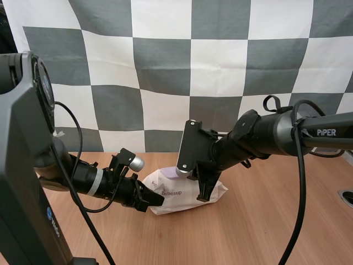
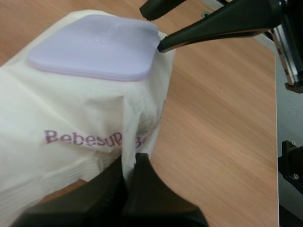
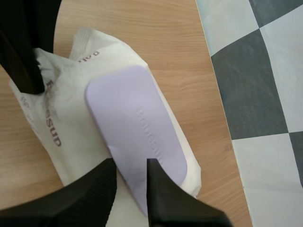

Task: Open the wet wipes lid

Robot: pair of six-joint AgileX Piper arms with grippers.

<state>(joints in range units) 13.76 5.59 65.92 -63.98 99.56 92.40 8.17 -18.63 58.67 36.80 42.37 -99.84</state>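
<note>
Low at the high view's centre, on the table (image 1: 265,221), lies the pack (image 1: 182,196), lid (image 1: 167,174) up. My left gripper (image 1: 153,202) pinches its wrapper; my right gripper (image 1: 199,186), fingers (image 3: 173,203) apart, straddles the lid's edge. I'd catch that lip and lift gently, left anchoring.

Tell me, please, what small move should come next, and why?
Probably close the right end effector on the edge of the lid and lift: its open fingers stand at that edge, the lid lies shut, and the left end effector pinches the pack.

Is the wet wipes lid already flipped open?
No, the lilac lid lies flat and closed on the wet wipes pack.
</note>
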